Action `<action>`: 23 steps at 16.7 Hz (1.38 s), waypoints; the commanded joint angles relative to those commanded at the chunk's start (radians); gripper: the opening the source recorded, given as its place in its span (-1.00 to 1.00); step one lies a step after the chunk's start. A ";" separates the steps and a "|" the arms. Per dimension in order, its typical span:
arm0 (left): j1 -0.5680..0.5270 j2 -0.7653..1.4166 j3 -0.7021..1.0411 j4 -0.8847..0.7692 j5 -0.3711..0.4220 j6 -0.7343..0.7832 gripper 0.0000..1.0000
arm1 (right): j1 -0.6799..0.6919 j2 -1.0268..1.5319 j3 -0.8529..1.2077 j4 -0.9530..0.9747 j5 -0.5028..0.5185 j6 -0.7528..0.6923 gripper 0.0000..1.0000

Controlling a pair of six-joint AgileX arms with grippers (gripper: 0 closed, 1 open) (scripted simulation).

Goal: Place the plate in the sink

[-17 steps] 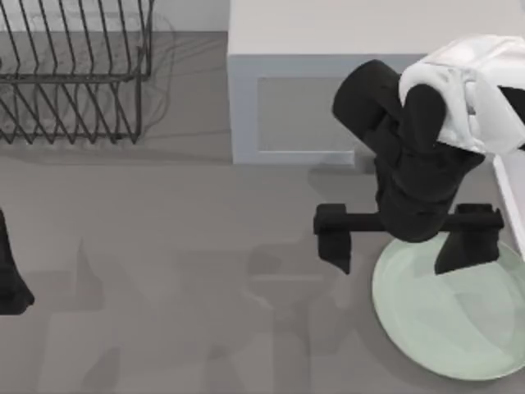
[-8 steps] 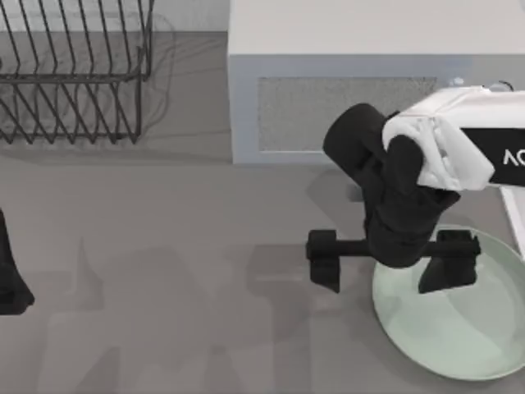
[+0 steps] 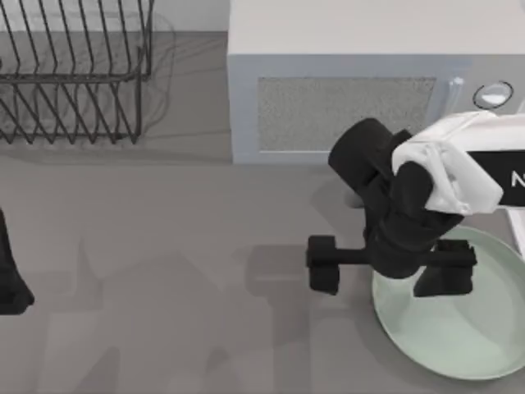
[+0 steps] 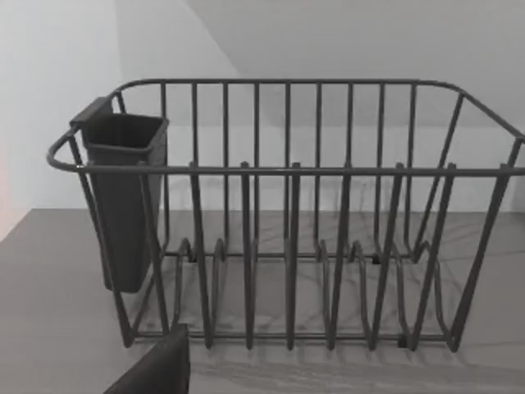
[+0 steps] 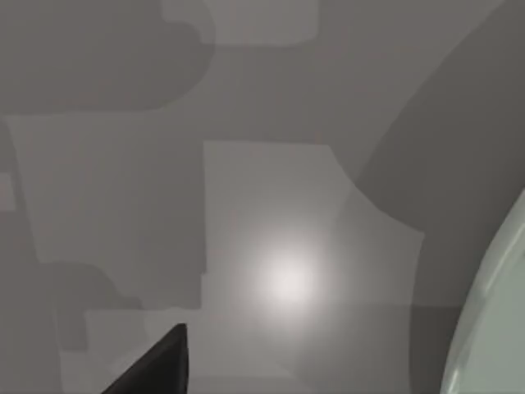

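Note:
The pale mint-green plate (image 3: 459,320) lies flat on the grey counter at the front right; its rim (image 5: 492,312) also edges the right wrist view. My right gripper (image 3: 385,272) hovers open and wide across the plate's left rim. One finger (image 3: 324,267) is over bare counter, the other (image 3: 447,277) over the plate, with nothing held. The sink shows as a narrow white strip (image 3: 518,226) at the right edge, just behind the plate. My left gripper (image 3: 10,275) is parked at the left edge, one finger (image 4: 156,373) in its wrist view.
A grey-white microwave (image 3: 353,98) stands at the back, right behind my right arm. A black wire dish rack (image 3: 74,74) with a dark cutlery cup (image 4: 123,197) sits at the back left. Bare grey counter (image 3: 180,287) spreads across the middle and front.
My right arm has shifted toward the table's front and slightly left, bringing the open gripper over the plate's left rim and uncovering the microwave door. The plate and left arm have not moved.

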 joint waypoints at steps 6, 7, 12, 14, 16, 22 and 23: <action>0.000 0.000 0.000 0.000 0.000 0.000 1.00 | 0.000 0.000 0.000 0.000 0.000 0.000 0.25; 0.000 0.000 0.000 0.000 0.000 0.000 1.00 | 0.000 0.000 0.000 0.000 0.000 0.000 0.10; 0.000 0.000 0.000 0.000 0.000 0.000 1.00 | 0.000 0.000 0.000 0.000 0.000 0.000 -0.66; 0.000 0.000 0.000 0.000 0.000 0.000 1.00 | 0.000 0.000 0.000 0.000 0.000 0.000 -0.96; 0.000 0.000 0.000 0.000 0.000 0.000 1.00 | 0.000 0.000 0.000 0.000 0.000 0.000 -1.00; 0.000 0.000 0.000 0.000 0.000 0.000 1.00 | 0.000 0.000 0.000 0.000 0.000 0.000 -1.00; 0.000 0.000 0.000 0.000 0.000 0.000 1.00 | -0.015 -0.104 0.004 -0.008 0.020 -0.010 -1.00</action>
